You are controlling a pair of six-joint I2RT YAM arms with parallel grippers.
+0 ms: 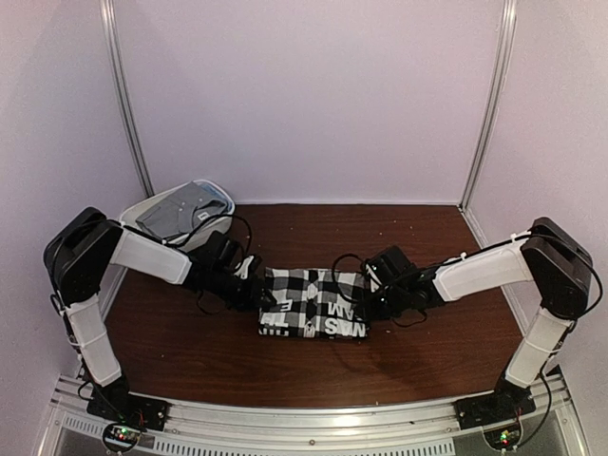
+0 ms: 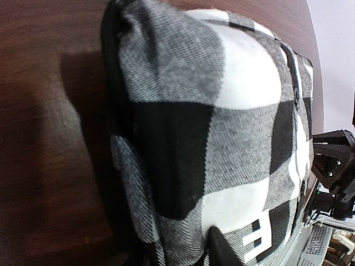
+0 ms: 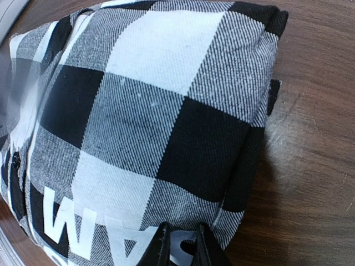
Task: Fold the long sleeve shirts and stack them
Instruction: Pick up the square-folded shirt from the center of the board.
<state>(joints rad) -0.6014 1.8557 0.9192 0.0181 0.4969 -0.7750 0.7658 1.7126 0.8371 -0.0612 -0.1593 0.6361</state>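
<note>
Where the checked shirt (image 1: 313, 304) lies folded into a compact rectangle at the middle of the table (image 1: 427, 361), one gripper is stationed at each short end.

Right gripper (image 3: 180, 246): the two dark fingers (image 3: 159, 249) stand close together. The shirt's cloth, at the white lettering, lies flat between them.

Left gripper (image 2: 186, 252): one dark fingertip (image 2: 222, 249) rests against the cloth at the bottom of the wrist view. The opposite finger cannot be separated from the shirt's black edge, so it cannot be told whether the jaws clamp the cloth.

Left arm (image 1: 147, 255): elbow raised at the left side, forearm sloping down and inward to the shirt's left end.

Right arm (image 1: 480, 271): mirrored pose, elbow raised at the right side, forearm sloping down and inward to the shirt's right end.

Grey shirt (image 1: 176, 214): bundled inside the white tub (image 1: 130, 213) at the far left corner of the table, well apart from both grippers.
</note>
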